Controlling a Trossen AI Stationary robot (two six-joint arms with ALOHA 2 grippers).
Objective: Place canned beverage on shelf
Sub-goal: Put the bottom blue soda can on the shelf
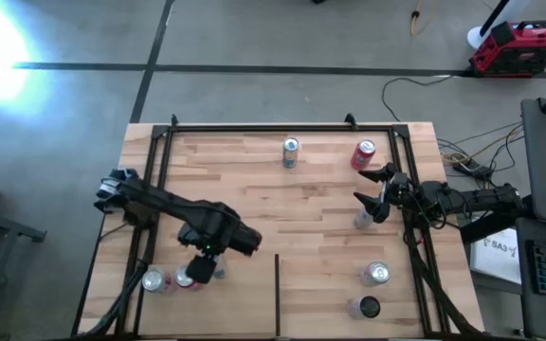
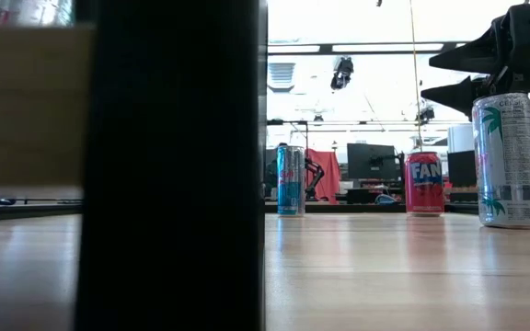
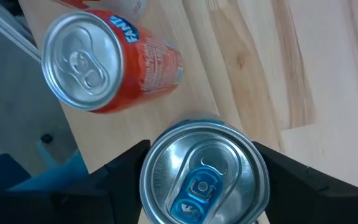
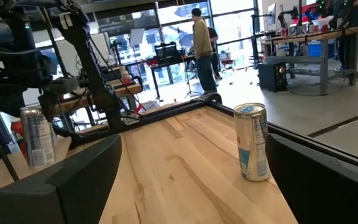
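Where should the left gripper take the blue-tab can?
On its side wall just under the rim, from straight above: the blue-tab can is held upright, lid up, between the closed fingers of the left gripper. Keep pads off the side facing the orange can close by. The right gripper waits open at the right edge of the shelf.

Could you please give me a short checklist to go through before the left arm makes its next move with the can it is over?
1. Left gripper centred over the blue-tab can: ok, one finger on each side.
2. Fingers closed on that can: ok, the can is held between them.
3. Clearance from the orange can beside it: not ok, it stands close.
4. Free space on the shelf: ok, the middle of the board is bare.
5. Right gripper out of the way: ok, it is open at the far right side.
6. Cans already standing upright: ok, the red can is upright.
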